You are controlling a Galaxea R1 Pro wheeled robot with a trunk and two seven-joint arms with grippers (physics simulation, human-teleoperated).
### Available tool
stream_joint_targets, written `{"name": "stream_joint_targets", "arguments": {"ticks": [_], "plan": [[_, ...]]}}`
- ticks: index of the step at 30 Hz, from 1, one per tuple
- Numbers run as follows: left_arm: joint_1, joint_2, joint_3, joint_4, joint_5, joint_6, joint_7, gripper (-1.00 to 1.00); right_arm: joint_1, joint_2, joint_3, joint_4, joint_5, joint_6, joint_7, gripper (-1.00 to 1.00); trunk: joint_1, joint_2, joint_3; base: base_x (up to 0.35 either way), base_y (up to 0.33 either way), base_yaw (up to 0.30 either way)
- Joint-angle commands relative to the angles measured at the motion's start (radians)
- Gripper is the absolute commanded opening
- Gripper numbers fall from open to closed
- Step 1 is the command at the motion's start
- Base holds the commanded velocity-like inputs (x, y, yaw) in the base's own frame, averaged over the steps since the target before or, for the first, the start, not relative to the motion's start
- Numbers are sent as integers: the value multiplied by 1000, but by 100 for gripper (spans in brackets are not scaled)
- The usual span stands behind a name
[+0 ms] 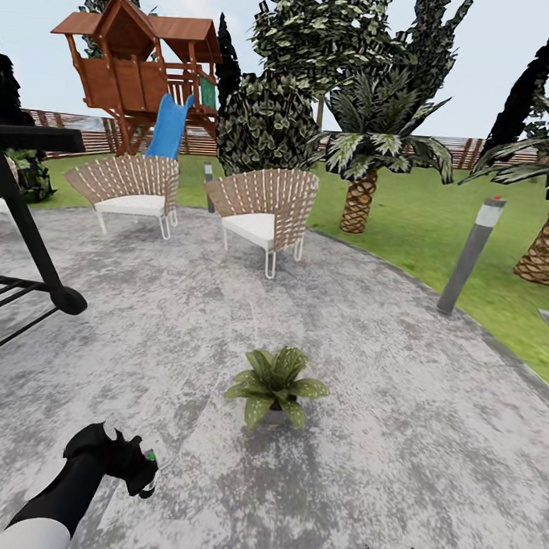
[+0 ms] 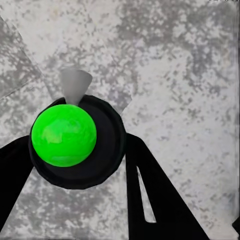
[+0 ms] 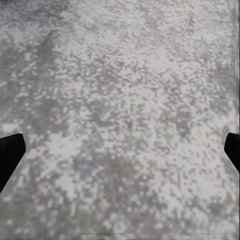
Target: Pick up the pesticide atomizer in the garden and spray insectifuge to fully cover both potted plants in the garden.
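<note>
Item: left hand (image 1: 140, 465), closed on the pesticide atomizer (image 2: 75, 140), seen in the left wrist view as a dark round body with a bright green top and a pale cone at its nozzle, black fingers (image 2: 155, 195) at either side. Item: one potted plant (image 1: 275, 385), set on the stone patio (image 1: 394, 442), ahead and to the right of the held sprayer, apart from it; the left arm is judged the nearer. Whitish specks are seen on its leaves; full cover cannot be judged. Item: right hand (image 3: 120, 150), spread wide, nothing held, above bare stone. The atomizer's long axis and red part cannot be made out. Wicker chairs (image 1: 266, 206) stand beyond.
</note>
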Motion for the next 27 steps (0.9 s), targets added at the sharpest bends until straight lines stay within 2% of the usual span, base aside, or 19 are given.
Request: {"name": "stream_joint_targets", "arguments": {"ticks": [1,2,4,14,15,17,19,21,22,23,24,26,27], "plan": [[17,-11,64,-1,13,-106,9,-100,-1,1,-6,1,11,-4,-3,100,-1,0,-1,-311,-83,0],[19,-12,80,-1,56,-146,11,-100,-1,2,-6,1,11,-5,-3,100,-1,0,-1,-310,-83,0],[20,-9,83,-2,91,-156,11,-100,-1,1,-6,2,12,-3,-1,100,-1,0,-1,-224,-66,0],[20,-17,82,0,136,-160,12,-100,-1,-3,-6,-9,14,-4,1,100,-1,0,-1,-25,-6,0],[20,-17,82,0,140,-160,13,-100,-1,-5,-6,-24,15,-4,3,100,-1,0,-1,0,0,0],[20,-17,81,0,145,-160,12,-100,-1,-8,2,-119,32,0,9,100,-1,0,-1,0,0,0],[20,-20,79,6,147,-160,12,-100,-1,-9,51,-237,105,13,26,100,-1,0,-1,0,0,0],[20,-37,76,22,147,-161,13,-100,-8,-1,131,-347,212,100,103,100,-1,0,-1,0,0,0],[20,-54,75,28,147,-170,19,-100,-30,13,171,-411,254,221,197,100,-1,0,-1,0,0,0],[20,-68,75,43,148,-200,28,-100,-60,21,186,-438,267,300,304,100,-1,0,-1,0,0,0],[20,-79,75,77,147,-248,37,-100,-96,24,192,-450,274,342,424,100,-1,0,-1,0,0,0],[20,-87,70,129,141,-326,58,-100,-140,26,195,-456,279,364,583,100,-1,0,-1,0,0,0],[16,-88,66,139,136,-349,67,-100,-158,28,200,-458,280,369,642,100,-1,0,-1,0,0,0]]}}
